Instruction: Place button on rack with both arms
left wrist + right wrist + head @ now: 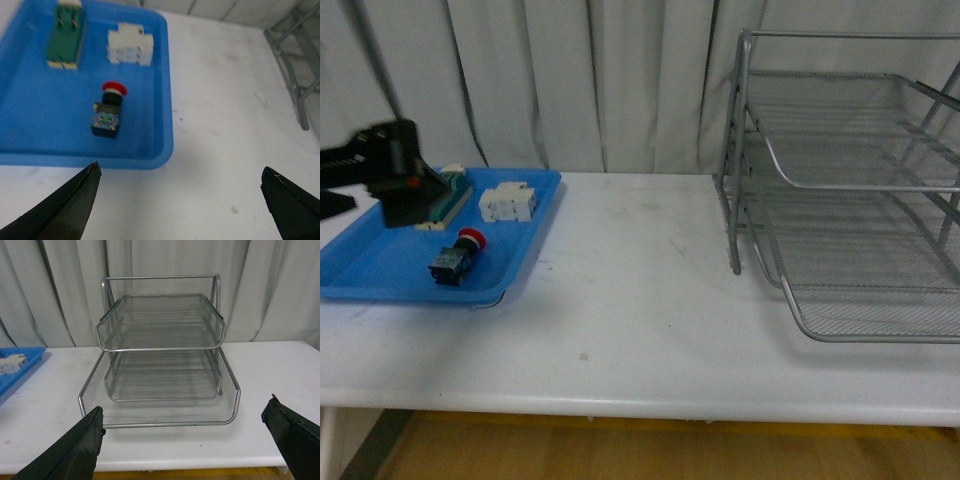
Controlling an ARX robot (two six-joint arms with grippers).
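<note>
Front view: the rack [850, 200] runs out of frame at 3 o'clock, while the left arm [380, 165], cut off at 9 o'clock, covers part of the green-and-beige switch block [453, 195]. Markings on the button [455, 258] are too small to read.

Soft even light, slightly blurry frames

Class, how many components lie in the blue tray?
3. The button lies nearest the front; the white terminal block sits behind it; the green-and-beige switch block is left of that. Part of the blue tray, unseen, may hide more.
</note>
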